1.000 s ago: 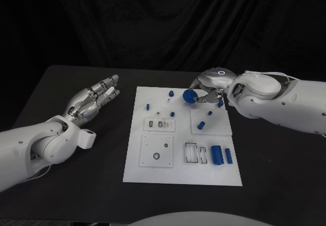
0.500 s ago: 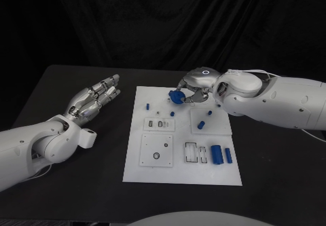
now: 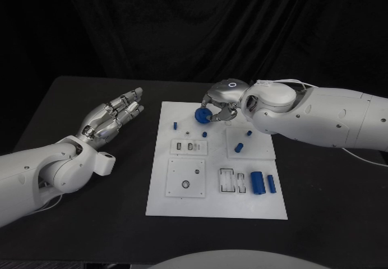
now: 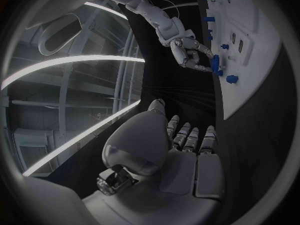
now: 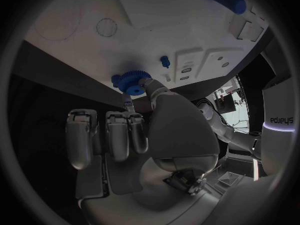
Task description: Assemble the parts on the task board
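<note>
- I have the bench (image 3: 89, 224) under everything, black, with the white board (image 3: 212, 207) in its middle.
- My right arm (image 3: 323, 120) has swung further over the board's far end in the last second, carrying its load from the far right part toward the far middle.
- My left robot hand (image 3: 113, 117) lies beside the board on the bench side, fingers straight and apart, grasping nothing; it has not stirred.
- My right robot hand (image 3: 220, 103) is grasping the blue gear (image 3: 202, 115), pinched at the fingertips; the right wrist view shows the gear (image 5: 130, 81) close over the board's far edge.
- Two blue cylinders (image 3: 258, 183) lie side by side near the board's near right corner, untouched.
- A blue peg (image 3: 239, 148) lies tilted on the right square plate; small pins (image 3: 175, 126) stand at the far left.
- My reading: the gear is now about over its post, so lowering comes next; I cannot tell whether it is touching the board yet.
</note>
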Available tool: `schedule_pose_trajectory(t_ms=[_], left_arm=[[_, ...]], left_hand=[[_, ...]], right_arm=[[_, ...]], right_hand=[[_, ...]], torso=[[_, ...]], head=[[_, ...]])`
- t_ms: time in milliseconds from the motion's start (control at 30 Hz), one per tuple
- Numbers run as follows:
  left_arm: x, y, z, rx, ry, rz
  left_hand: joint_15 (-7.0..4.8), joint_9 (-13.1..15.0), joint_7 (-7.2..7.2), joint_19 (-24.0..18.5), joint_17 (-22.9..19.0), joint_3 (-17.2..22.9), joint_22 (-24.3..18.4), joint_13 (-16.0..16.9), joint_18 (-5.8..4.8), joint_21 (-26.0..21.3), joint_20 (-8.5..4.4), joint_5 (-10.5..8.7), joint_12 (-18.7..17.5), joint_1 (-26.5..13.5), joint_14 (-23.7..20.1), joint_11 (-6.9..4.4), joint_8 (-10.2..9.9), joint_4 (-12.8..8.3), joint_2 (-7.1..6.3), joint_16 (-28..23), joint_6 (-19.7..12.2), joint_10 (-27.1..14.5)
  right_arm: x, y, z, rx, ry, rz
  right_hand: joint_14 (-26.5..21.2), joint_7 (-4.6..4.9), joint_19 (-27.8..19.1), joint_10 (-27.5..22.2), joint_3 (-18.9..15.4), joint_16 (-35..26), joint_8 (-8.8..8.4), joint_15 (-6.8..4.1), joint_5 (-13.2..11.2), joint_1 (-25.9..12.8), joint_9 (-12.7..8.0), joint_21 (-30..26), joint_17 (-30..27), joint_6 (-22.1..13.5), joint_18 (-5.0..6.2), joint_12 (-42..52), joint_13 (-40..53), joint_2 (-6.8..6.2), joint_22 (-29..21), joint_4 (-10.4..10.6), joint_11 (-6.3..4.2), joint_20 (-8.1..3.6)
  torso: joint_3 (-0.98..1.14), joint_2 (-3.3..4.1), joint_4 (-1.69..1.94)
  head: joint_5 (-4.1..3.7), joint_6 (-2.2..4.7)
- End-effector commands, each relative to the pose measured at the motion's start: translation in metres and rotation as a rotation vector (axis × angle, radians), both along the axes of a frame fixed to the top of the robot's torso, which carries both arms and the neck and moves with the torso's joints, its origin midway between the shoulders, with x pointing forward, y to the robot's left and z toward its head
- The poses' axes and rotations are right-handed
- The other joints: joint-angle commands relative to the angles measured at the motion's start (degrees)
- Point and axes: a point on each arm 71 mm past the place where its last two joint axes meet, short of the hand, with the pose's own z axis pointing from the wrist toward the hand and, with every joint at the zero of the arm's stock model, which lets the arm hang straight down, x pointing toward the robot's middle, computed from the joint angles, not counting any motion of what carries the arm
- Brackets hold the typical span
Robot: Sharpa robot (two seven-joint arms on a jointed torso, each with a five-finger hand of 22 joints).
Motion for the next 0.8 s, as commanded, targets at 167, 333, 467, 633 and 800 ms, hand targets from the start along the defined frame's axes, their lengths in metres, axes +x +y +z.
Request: schedule_pose_trajectory(t_ms=[167, 333, 467, 633, 800], left_arm=[[-0.0018, -0.0015, 0.0073, -0.059, -0.085, -0.021], [-0.0013, -0.0019, 0.007, -0.058, -0.083, -0.023], [-0.001, -0.0023, 0.0068, -0.058, -0.081, -0.025], [-0.0005, -0.0026, 0.0066, -0.057, -0.08, -0.026], [-0.0006, -0.0025, 0.0065, -0.057, -0.078, -0.028]], left_hand=[[0.33, 0.1, 0.39, 0.07, -0.1, 0.26, 0.06, 0.06, 0.37, 0.1, 0.35, 0.34, 0.25, 0.73, -0.02, 0.36, 0.38, -0.01, 0.04, -0.21, 0.08, 0.22], [0.34, 0.1, 0.46, 0.08, -0.1, 0.29, 0.06, 0.06, 0.37, 0.1, 0.36, 0.35, 0.25, 0.76, -0.02, 0.36, 0.38, -0.01, 0.05, -0.21, 0.12, 0.22], [0.36, 0.11, 0.52, 0.08, -0.1, 0.32, 0.06, 0.06, 0.37, 0.1, 0.38, 0.36, 0.25, 0.79, -0.02, 0.37, 0.4, -0.02, 0.06, -0.21, 0.19, 0.22], [0.38, 0.12, 0.84, 0.08, -0.1, 0.4, 0.06, 0.06, 0.37, 0.11, 0.41, 0.38, 0.28, 0.87, -0.02, 0.38, 0.42, -0.04, 0.06, -0.21, 0.33, 0.25], [0.38, 0.12, 0.86, 0.09, -0.1, 0.41, 0.06, 0.06, 0.37, 0.11, 0.42, 0.38, 0.28, 0.88, -0.02, 0.38, 0.42, -0.04, 0.06, -0.21, 0.32, 0.26]], right_arm=[[0.0013, 0.0054, -0.003, -0.026, 0.018, -0.008], [0.0019, 0.007, -0.0037, -0.032, 0.022, -0.01], [0.0025, 0.0078, -0.0059, -0.042, 0.033, -0.018], [0.0033, 0.009, -0.0093, -0.055, 0.046, -0.028], [0.0043, 0.0088, -0.0113, -0.064, 0.054, -0.04]], right_hand=[[6.05, -0.55, 3.91, 5.88, 0.72, 0.17, 6.8, 0.47, -1.35, -0.04, 16.9, -0.46, 15.09, -0.1, 0.0, 0.15, 15.09, 0.24, 13.47, 0.05, 0.38, 0.49], [6.05, -0.33, 3.63, 5.88, 1.38, 0.17, 4.7, 0.5, -1.74, -0.26, 16.01, -0.92, 15.09, -1.41, 0.13, 0.15, 15.09, 0.01, 13.25, 0.07, 0.43, 0.56], [6.05, -0.18, 3.21, 5.88, 1.97, 0.17, 2.38, 0.6, -3.56, -0.59, 14.64, -1.62, 15.09, -2.72, 0.33, 0.15, 15.09, -0.26, 12.92, 0.2, 0.54, 0.66], [6.05, -0.03, 2.81, 5.88, 2.32, 0.17, 0.73, 0.7, -5.07, -0.65, 13.56, -2.32, 15.09, -3.47, 0.52, 0.15, 15.09, -0.49, 12.6, 0.11, 0.64, 0.73], [6.05, 0.05, 2.13, 5.88, 3.45, 0.17, -2.5, 0.76, -4.61, -0.14, 11.43, -3.52, 15.09, -5.9, 0.84, 0.15, 15.09, -0.73, 12.05, -0.47, 0.7, 0.8]], torso=[[0.04, 0.02, 0.01], [0.04, -0.01, -0.08], [0.08, 0.0, -0.1], [0.08, 0.0, -0.04], [0.07, 0.0, -0.04]], head=[[-0.16, -0.25], [0.03, -0.58], [0.01, -0.66], [-0.03, -0.82], [0.0, -0.92]])
